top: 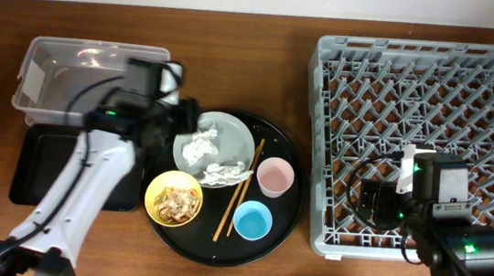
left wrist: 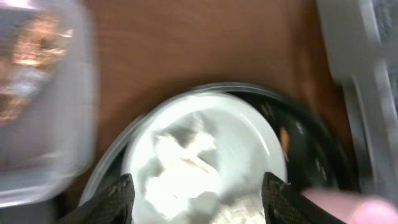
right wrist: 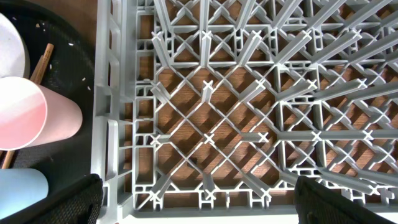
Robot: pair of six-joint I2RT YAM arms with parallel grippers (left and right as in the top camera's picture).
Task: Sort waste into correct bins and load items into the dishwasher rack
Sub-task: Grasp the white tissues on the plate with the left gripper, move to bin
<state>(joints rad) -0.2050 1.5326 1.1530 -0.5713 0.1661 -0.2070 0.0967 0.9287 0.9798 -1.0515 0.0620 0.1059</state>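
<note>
left tool (left wrist: 199,200): your jaws are part open with nothing held, over the plate (top: 229,129). Wrist view is blurred.
right tool (right wrist: 199,204): wide open and empty, above the rack (top: 419,73) floor near its corner closest to the round tray (top: 290,211).
napkins (top: 198,148): crumpled on the plate, and one piece laps over the near rim.
yellow bowl (top: 174,196): on the round tray, with brownish scraps (top: 176,204) inside.
pink cup (top: 274,176), blue cup (top: 252,219): upright on the round tray, right of the chopsticks (top: 240,191).
clear tub (top: 51,81), black bin tray (top: 36,171): side by side at your left on the counter (top: 237,54).
</note>
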